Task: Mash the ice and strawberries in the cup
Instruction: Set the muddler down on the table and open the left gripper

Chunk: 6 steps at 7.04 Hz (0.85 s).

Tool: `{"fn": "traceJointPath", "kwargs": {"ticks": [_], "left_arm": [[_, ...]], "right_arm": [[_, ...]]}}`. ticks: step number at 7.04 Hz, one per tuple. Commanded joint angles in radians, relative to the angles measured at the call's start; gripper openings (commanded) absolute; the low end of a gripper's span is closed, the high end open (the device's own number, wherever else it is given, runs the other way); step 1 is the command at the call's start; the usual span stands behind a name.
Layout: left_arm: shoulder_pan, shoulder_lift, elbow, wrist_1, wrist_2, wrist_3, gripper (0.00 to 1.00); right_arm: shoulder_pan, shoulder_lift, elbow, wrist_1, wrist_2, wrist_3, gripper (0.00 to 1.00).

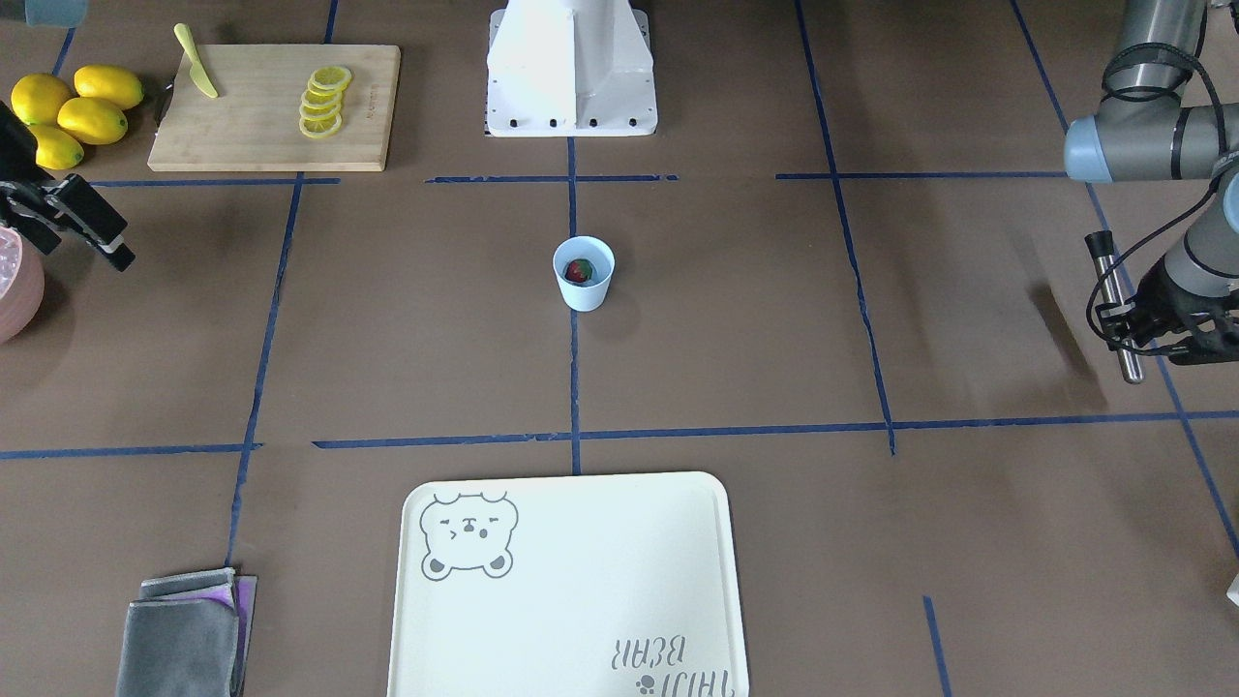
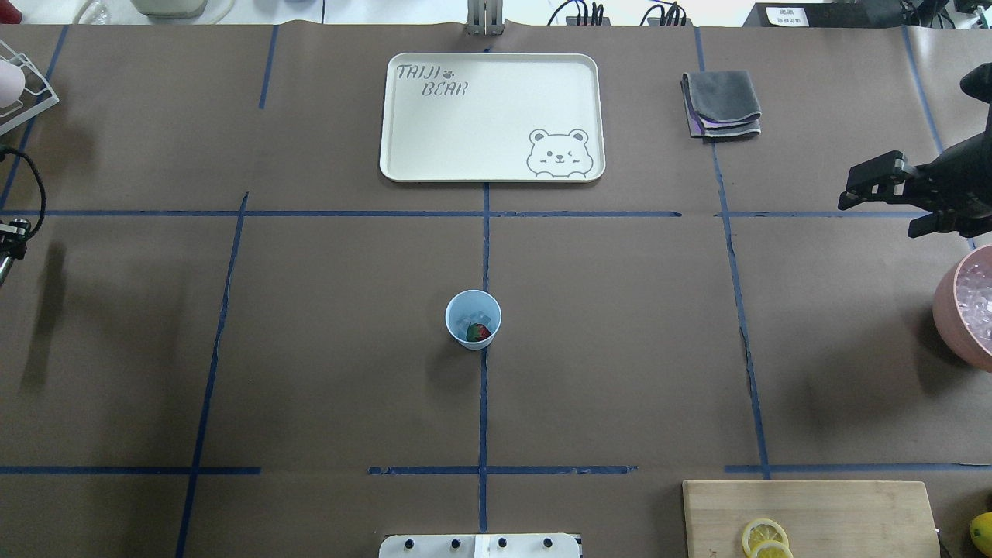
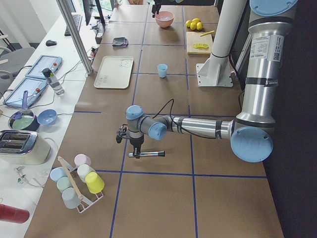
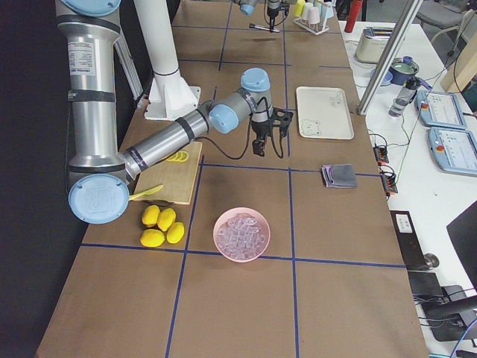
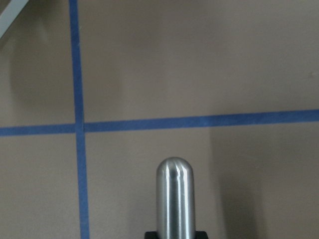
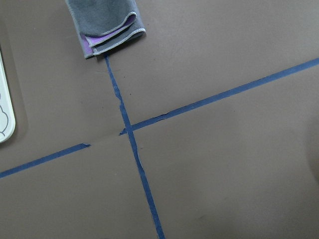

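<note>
Here was the cup (image 2: 473, 318), pale blue, standing upright at the very middle of the table on the blue tape line, well apart from both arms. The loading looked done: the strawberry (image 2: 480, 332) sat dark red at the bottom against the wall, and the ice (image 2: 468, 316) lay in glassy lumps just beside it. Nothing looked crushed, but I judged that the mashing itself was already over. Far out on its own side, the left gripper (image 1: 1128, 324) was clamped on the steel muddler (image 1: 1115, 308). It held the rod roughly level above the table, rounded end leading, as the left wrist camera showed. Over on the other side, the right gripper (image 2: 880, 213) hung with its jaws apart and nothing between them, just beside the pink bowl (image 2: 947, 310) heaped with more clear lumps. To my eye the step in hand was putting the tool back down on the table. The next move called for lowering the muddler to the table right there, then letting go. I'd have worried that a light, tapered cup might skid or tip under an off-centre push. The free right gripper might well have needed to steady it.
</note>
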State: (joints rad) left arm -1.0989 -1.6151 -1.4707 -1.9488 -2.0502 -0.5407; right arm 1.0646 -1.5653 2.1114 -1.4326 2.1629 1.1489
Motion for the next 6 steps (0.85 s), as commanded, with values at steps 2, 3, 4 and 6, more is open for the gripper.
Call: {"fn": "traceJointPath", "kwargs": {"ticks": [2,3,4,6], "left_arm": [[0.004,0.011,0.147,-0.234,-0.001,-0.057,0.0],[0.001,0.012,0.145,-0.246,-0.002,-0.059,0.0],[0.001,0.015,0.141,-0.246,-0.002,-0.059,0.02],[0.002,0.017,0.141,-0.249,-0.001,-0.058,0.99]], "right_arm": [[0.002,0.002,0.007,0.0,0.0,0.0,1.0],[0.005,0.002,0.007,0.0,0.0,0.0,1.0],[0.006,0.001,0.01,0.0,0.0,0.0,1.0],[0.008,-0.004,0.016,-0.003,0.0,0.002,1.0]]}}
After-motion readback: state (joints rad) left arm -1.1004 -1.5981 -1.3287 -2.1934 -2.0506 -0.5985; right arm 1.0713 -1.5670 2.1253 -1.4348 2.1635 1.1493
